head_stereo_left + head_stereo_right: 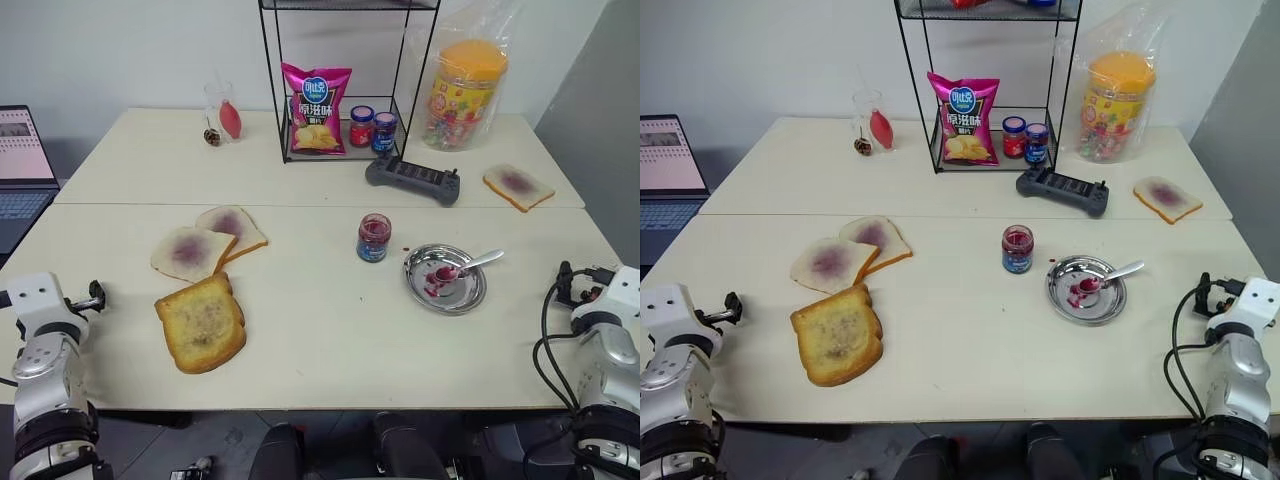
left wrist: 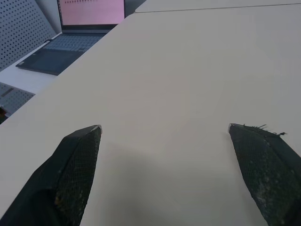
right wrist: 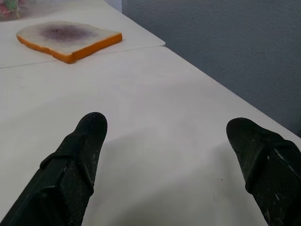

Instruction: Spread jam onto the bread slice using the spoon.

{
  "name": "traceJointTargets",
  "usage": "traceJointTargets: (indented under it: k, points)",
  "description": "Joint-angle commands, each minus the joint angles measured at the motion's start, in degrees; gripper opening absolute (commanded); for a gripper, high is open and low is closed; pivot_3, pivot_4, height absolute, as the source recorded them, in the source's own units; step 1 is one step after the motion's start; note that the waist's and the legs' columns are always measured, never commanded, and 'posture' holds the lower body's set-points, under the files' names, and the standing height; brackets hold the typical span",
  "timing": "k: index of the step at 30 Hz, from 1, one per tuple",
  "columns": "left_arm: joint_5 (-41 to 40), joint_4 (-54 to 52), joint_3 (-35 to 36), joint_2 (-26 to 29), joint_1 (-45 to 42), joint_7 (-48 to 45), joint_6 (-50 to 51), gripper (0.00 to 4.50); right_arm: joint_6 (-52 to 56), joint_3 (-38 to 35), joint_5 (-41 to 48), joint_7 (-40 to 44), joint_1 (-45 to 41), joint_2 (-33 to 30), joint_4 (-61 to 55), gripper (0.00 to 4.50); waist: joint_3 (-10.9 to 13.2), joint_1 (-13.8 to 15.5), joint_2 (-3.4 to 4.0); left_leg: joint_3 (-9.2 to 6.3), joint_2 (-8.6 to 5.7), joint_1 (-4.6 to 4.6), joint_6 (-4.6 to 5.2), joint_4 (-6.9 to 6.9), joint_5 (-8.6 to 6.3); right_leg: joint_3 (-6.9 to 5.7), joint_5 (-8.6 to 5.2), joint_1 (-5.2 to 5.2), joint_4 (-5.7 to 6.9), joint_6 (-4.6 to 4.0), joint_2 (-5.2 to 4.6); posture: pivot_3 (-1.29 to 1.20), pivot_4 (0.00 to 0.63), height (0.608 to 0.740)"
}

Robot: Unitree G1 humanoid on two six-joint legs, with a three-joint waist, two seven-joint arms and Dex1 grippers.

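**Both hands empty at the worktop's edges**

Head view: the bread slice lies on the worktop near the front left, just beside two pale slices. The jam stands mid-worktop, just left of a metal dish holding the spoon.

Left wrist view: the left hand is released, fingers wide apart over bare worktop, a laptop beyond.

Right wrist view: the right hand is likewise spread and empty, with another pale slice farther off.
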Motion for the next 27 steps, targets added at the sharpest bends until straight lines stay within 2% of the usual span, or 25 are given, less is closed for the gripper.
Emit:
traceJointTargets:
  k: [1, 17, 21, 24, 27]
  points:
    - [0.2, -0.5, 0.8, 1.2, -0.4, -0.2, -1.0, 4.5, -0.8, -1.5, 0.7, -1.2, -0.1, 0.0, -2.7, 4.44, 0.0, 0.0, 0.0, 0.01, 0.0, 0.0, 0.0, 0.0, 0.0, 0.01, 0.0, 0.0, 0.0, 0.0, 0.0, 0.0, 0.15, 0.74]
    - [-2.3, -1.3, 3.3, 3.1, 1.0, -4.9, -1.0, 4.5, 1.4, -0.8, 0.6, -1.9, 1.6, 1.8, -8.7, 4.44, 0.0, 0.0, 0.0, 0.02, 0.02, -0.01, 0.0, -0.05, 0.0, 0.0, -0.06, -0.02, -0.01, -0.1, -0.01, 0.0, 0.15, 0.74]
    - [-3.3, -1.7, 3.6, 3.8, 1.8, -7.8, 1.0, 4.5, 2.4, -1.0, 0.5, -0.2, 0.8, -0.7, -9.8, 4.44, 0.0, 0.0, 0.01, 0.02, 0.03, 0.0, 0.0, -0.07, 0.0, -0.01, -0.15, -0.02, -0.01, -0.25, -0.01, 0.0, 0.15, 0.74]
    - [-7.7, -4.3, 5.6, 5.6, 2.0, -13.4, 5.7, 4.5, 4.7, -0.6, 2.6, 4.7, -0.3, -3.9, -11.8, 4.44, 0.0, -0.1, 0.01, 0.04, 0.02, 0.0, 0.0, -0.07, 0.0, 0.01, -0.17, -0.03, -0.01, -0.29, -0.01, 0.0, 0.15, 0.74]
    - [-20.8, -9.1, 9.2, 11.6, 4.2, -29.0, 26.9, 4.5, 13.5, 2.6, 12.5, 20.7, -2.4, -10.3, -19.2, 4.44, 0.1, -0.5, -0.04, 0.02, 0.04, -0.01, 0.0, -0.08, 0.0, -0.04, -0.19, -0.05, 0.0, -0.31, 0.0, 0.0, 0.15, 0.74]
